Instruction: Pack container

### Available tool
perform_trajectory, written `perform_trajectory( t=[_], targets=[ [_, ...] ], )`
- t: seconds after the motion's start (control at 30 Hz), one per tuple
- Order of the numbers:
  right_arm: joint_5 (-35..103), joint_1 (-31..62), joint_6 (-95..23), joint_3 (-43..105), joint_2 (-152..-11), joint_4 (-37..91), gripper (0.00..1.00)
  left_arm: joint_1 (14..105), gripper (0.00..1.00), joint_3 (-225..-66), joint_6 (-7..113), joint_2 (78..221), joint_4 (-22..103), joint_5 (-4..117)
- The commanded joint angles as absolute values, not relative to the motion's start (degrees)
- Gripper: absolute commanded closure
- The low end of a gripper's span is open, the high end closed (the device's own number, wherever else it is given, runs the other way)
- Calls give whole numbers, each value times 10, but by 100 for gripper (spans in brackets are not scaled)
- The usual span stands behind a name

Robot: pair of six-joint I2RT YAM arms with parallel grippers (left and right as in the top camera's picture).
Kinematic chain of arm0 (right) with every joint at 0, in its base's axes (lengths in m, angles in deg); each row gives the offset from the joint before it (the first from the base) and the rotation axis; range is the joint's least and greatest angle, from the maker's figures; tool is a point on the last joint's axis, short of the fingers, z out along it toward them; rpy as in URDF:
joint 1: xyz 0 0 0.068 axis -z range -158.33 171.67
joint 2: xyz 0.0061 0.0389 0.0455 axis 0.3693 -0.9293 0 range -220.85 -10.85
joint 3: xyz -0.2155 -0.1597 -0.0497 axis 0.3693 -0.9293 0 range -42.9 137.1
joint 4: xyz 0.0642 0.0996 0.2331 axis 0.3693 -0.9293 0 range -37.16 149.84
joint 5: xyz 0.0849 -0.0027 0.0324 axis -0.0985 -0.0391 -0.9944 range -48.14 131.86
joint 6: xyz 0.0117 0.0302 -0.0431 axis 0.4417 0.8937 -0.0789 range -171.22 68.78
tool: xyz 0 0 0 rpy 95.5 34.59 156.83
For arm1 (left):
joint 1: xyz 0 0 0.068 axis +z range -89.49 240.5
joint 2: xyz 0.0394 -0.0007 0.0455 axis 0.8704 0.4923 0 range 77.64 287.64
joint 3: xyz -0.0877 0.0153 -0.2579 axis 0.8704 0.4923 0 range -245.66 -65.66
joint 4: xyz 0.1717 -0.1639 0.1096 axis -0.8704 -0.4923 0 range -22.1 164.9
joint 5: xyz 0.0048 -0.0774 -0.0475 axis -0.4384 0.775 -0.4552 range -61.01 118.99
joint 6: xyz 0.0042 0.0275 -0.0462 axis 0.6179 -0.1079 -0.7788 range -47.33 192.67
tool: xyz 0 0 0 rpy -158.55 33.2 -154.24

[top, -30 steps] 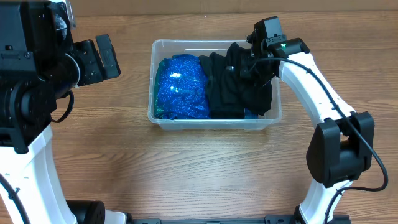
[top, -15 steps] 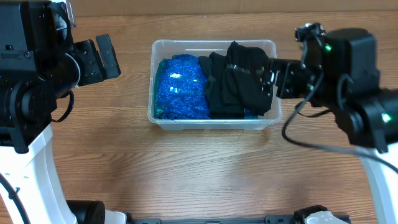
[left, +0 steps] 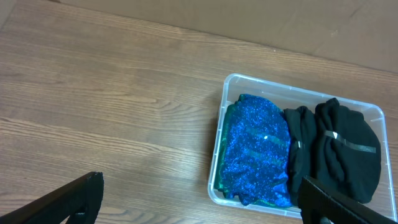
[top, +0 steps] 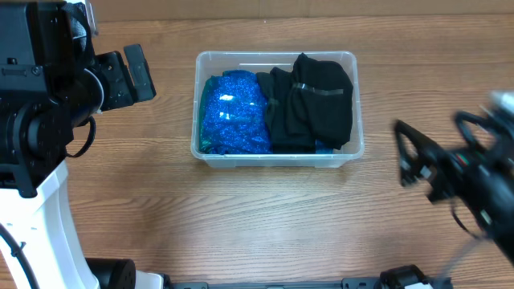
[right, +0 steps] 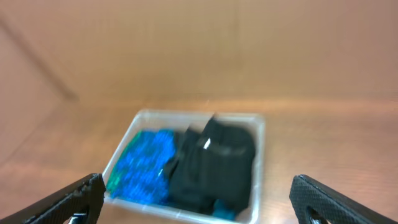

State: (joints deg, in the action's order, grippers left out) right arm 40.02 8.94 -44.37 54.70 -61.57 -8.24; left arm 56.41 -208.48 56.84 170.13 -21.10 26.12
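Note:
The clear container (top: 277, 163) stands at the table's centre back. It holds a sparkly blue cloth (top: 233, 112) on its left and a bundled black garment (top: 313, 104) on its right, with a bit of teal showing beneath. My left gripper (top: 128, 76) hangs open to the container's left, apart from it. My right gripper (top: 426, 164), blurred, is open and off the container's front right corner. The left wrist view has the container (left: 292, 89) at lower right, beyond the left gripper (left: 200, 193). The blurred right wrist view frames the container (right: 168, 114) between my right gripper's (right: 198, 190) wide fingers.
The table top (top: 265, 217) is bare wood in front of the container. My left arm's white column (top: 40, 217) rises at the near left edge. A brown cardboard wall (right: 199, 50) stands behind the table.
My right gripper has let go of the black garment, opened, and swung away from the container to the near right. The garment stays in the container. The left arm is unmoved.

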Motion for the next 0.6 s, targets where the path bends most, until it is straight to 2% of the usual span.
perform_trajectory(
  t=[0.0,0.17,0.33,0.43,0.57],
  targets=[
    [494,107,-485,485,-562,-48,0,564,0,-2084,584,1703,-209,256],
    [483,135,-501,255,-453,89,0,564,0,-2084,584,1702,-209,256],
    [415,151,-495,5,-361,221,0,564,0,-2084,584,1702,-209,256],
    [400,151,-467,-119,-287,281,0,564,0,-2084,584,1702,-209,256],
    [400,151,-450,-185,-224,283,0,564,0,-2084,584,1703,-209,256]
  ],
)
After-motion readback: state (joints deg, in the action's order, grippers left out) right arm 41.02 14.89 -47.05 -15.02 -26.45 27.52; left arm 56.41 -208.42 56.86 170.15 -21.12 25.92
